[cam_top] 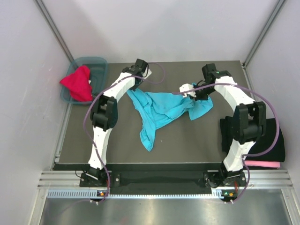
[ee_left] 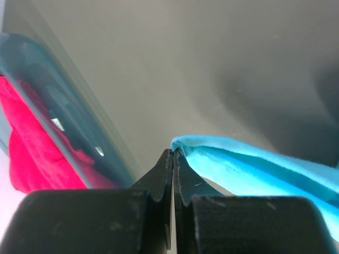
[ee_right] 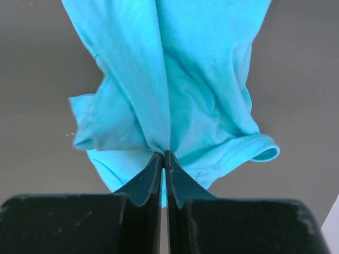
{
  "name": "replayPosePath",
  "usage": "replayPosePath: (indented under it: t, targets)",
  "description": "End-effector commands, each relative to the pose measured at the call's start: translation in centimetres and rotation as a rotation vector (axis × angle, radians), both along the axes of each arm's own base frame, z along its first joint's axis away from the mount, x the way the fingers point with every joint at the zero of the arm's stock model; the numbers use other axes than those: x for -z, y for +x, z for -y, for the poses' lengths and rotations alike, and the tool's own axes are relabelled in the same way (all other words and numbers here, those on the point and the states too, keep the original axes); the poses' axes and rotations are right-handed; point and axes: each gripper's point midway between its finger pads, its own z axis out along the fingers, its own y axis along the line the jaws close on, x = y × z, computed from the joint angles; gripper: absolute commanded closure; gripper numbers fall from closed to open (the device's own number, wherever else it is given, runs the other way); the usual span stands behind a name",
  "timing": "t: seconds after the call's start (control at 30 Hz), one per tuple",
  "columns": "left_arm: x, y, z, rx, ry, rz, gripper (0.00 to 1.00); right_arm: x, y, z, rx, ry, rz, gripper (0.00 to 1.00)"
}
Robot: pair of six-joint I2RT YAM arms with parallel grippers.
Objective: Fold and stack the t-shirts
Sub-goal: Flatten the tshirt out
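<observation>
A turquoise t-shirt [cam_top: 157,112] hangs crumpled between my two grippers over the middle of the dark table, its lower end trailing on the mat. My left gripper [cam_top: 134,87] is shut on one edge of the shirt; in the left wrist view the cloth [ee_left: 249,172] leaves the closed tips [ee_left: 174,153] to the right. My right gripper [cam_top: 191,95] is shut on another part; in the right wrist view the shirt [ee_right: 175,79] bunches at the closed tips [ee_right: 163,155] and hangs beyond them. A red t-shirt [cam_top: 78,83] lies in the teal bin.
The teal plastic bin [cam_top: 97,63] stands at the table's far left corner and shows in the left wrist view [ee_left: 79,143]. A black folded garment [cam_top: 269,140] lies on a pink one [cam_top: 262,164] at the right edge. White walls enclose the table.
</observation>
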Motion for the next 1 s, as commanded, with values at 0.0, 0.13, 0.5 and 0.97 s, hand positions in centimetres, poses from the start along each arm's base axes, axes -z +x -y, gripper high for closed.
replayPosePath:
  t: [0.0, 0.13, 0.5, 0.97]
  targets:
    - [-7.3, 1.2, 0.1, 0.022, -0.058, 0.169, 1.00, -3.4, -1.7, -0.6, 0.066, 0.058, -0.005, 1.00]
    - [-9.2, 0.9, 0.5, 0.050, -0.091, 0.192, 1.00, -5.8, -2.6, -1.6, 0.115, 0.085, 0.017, 0.96]
    - [-13.7, -2.6, 1.2, 0.049, -0.220, 0.246, 1.00, -11.7, -3.7, -4.9, 0.279, 0.207, 0.043, 1.00]
    - [-34.9, -6.8, -3.8, 0.037, -0.197, 0.780, 1.00, -40.2, 2.4, 9.3, 0.972, 0.747, 0.680, 1.00]
